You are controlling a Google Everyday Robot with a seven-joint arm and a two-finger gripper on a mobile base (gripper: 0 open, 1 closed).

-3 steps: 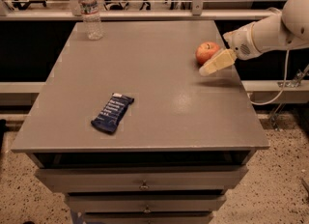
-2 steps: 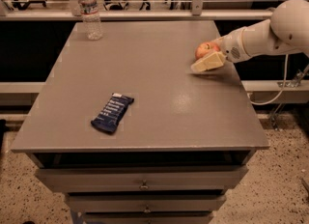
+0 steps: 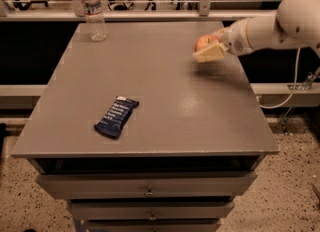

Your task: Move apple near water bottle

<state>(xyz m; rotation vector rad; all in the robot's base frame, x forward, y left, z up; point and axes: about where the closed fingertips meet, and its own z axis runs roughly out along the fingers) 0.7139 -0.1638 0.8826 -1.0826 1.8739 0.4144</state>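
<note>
The red-orange apple [image 3: 203,40] is held in my gripper [image 3: 208,48] at the right side of the grey table [image 3: 165,101], a little above the surface, with a shadow beneath it. The gripper's cream fingers [image 3: 211,53] are closed around the apple, and the white arm reaches in from the right. The clear water bottle [image 3: 93,12] with a white cap stands upright at the table's far left corner, far from the apple.
A dark blue snack bar [image 3: 116,116] lies on the front left part of the table. Drawers [image 3: 149,192] are below the tabletop. A rail and chair legs stand behind the table. A cable hangs at the right.
The gripper has closed on the apple, lifted it slightly off the table and carried it a little to the left. The bottle and snack bar have not moved.
</note>
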